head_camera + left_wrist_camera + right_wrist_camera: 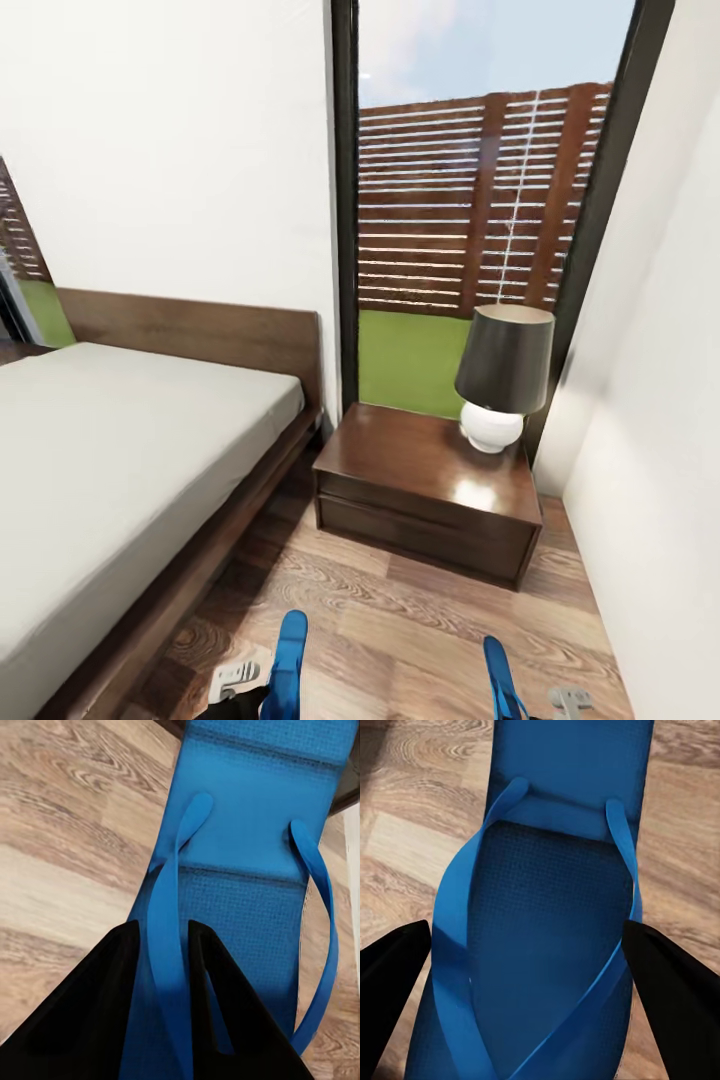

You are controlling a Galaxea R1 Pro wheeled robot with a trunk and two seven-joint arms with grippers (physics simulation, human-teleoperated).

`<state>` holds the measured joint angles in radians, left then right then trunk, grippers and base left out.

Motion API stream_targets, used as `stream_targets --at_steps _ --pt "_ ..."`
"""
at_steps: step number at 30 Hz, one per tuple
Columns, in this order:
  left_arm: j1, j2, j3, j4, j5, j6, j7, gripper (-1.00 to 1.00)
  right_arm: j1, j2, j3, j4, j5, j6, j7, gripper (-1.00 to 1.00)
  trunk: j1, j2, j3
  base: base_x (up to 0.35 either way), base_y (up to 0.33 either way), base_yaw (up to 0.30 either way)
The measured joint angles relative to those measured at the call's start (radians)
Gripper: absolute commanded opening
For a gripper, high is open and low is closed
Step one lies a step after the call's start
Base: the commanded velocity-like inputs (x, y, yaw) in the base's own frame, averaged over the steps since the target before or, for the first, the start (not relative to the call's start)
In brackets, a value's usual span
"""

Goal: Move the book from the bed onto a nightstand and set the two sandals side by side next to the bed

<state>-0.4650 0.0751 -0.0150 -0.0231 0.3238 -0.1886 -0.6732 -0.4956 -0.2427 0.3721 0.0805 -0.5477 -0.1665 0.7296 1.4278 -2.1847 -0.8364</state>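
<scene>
**In the bedroom corner: two sandals in hand, bed and nightstand ahead**

Bed (120,440): dark brown frame and headboard, plain pale mattress, at the left of the head view. No book can be made out on the part of the mattress in view.

Nightstand (425,485): glossy dark brown, one drawer, standing on the floor (400,620) just beside the bed's head end, under the tall glass window (480,200). On its top, toward the far right corner, a lamp (503,375) with a dark shade and round white base.

Left sandal (287,665): bright blue, at the lower edge of the head view near the bed frame, held above the wood planks. In the left wrist view the left pincer (161,975) is nearly closed, its two black fingers (90,1012) pinching one strap of the sandal (247,862).

Right sandal (503,680): bright blue, lower right of the head view, well apart from the left one. In the right wrist view the right pincer (529,967) stands wide, a black finger (675,982) at each side of the sandal (551,930); the fingers appear to meet its edges, but whether they grip it I cannot tell.
</scene>
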Motion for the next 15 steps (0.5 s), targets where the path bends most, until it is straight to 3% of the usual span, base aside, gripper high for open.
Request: stream_targets --at_steps 8,15 --pt "0.001 -0.001 -0.001 0.000 0.000 0.000 0.000 -1.00 0.000 0.000 0.000 0.000 0.000 0.000 0.001 -1.00 0.000 0.000 0.000 -0.118 -0.098 0.267" --pt "0.000 0.000 0.001 0.000 0.001 -0.001 0.000 -1.00 0.000 0.000 0.000 0.000 0.000 0.000 0.000 -1.00 0.000 0.000 0.000 -0.020 -0.026 0.267"
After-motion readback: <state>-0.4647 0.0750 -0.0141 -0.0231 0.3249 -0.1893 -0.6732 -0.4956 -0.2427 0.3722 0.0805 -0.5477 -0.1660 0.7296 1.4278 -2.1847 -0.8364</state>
